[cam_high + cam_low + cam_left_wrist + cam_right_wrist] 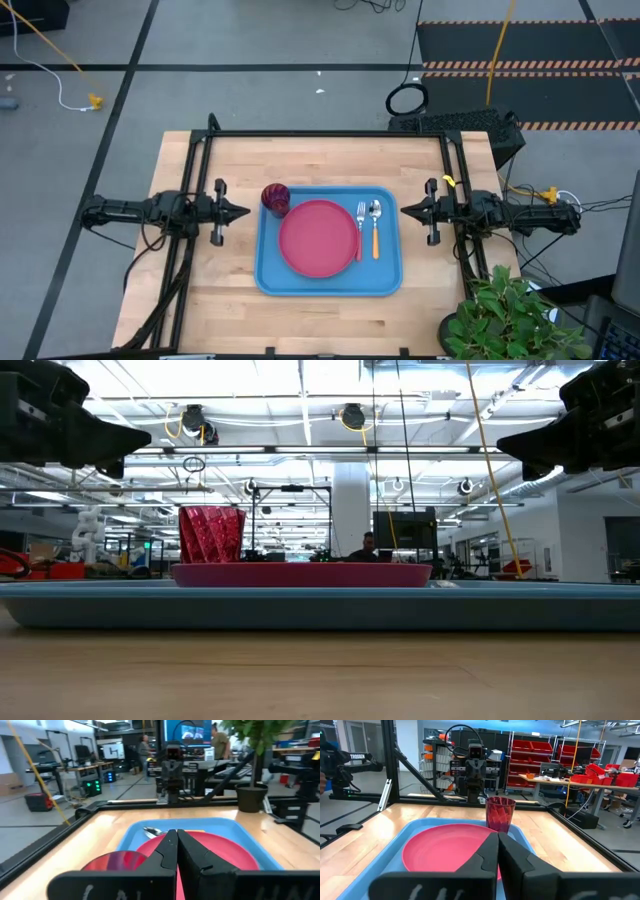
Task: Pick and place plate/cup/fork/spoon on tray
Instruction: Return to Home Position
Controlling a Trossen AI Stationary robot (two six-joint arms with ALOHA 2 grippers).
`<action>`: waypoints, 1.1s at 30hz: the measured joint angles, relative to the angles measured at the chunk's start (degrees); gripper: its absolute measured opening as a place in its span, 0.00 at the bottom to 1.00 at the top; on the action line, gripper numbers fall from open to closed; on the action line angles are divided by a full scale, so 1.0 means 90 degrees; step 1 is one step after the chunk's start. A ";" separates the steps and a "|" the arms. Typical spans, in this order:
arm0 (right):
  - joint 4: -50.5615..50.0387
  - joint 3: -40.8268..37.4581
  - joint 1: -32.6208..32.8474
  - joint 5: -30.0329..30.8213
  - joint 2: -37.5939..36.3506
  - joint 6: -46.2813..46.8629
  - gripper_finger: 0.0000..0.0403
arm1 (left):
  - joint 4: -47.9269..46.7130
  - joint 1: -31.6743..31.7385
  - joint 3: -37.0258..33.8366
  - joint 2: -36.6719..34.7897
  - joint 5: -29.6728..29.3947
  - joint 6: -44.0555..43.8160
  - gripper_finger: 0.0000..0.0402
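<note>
Round pinkish-red plate (318, 237) at centre of large blue rimmed tray (385, 283); small dark red cup (275, 199) in tray corner nearest left gripper (240, 211); red-handled metal fork (360, 228), orange-handled spoon (375, 228) side by side along tray's right side. Left gripper beside tray's left edge, right gripper (407, 210) beside its right; fingers of both pressed together.

Wooden table (200, 300): light butcher-block top, bordered by black metal frame (320, 133).
Potted plant (510, 320): green foliage, set at table corner on right-arm side.
Hazard-striped floor mat (520, 68): laid beyond table.
Yellow connector (95, 100): left on grey floor, well apart from table.
Red storage bins (535, 760): shelved in background.
Person (369, 546): seen far behind table, at desk.
</note>
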 joint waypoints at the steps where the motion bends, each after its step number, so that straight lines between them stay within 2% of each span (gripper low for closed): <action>1: 0.0000 0.0000 0.0000 0.0000 0.0000 -0.0001 0.00 | 0.0026 0.0000 -0.0002 0.0001 -0.0053 0.0000 0.00; 14: 0.0005 0.0000 0.0000 -0.0002 0.0000 0.0001 0.00 | 0.0097 0.0000 -0.0005 0.0000 -0.0096 -0.0066 0.05; 25: 0.0006 0.0000 0.0000 -0.0002 0.0000 0.0001 0.00 | 0.0118 0.0000 -0.0005 0.0000 -0.0094 0.0167 0.01; 33: 0.0007 0.0000 0.0000 -0.0002 0.0000 0.0001 0.00 | 0.0118 0.0000 -0.0002 0.0000 -0.0091 0.0187 0.08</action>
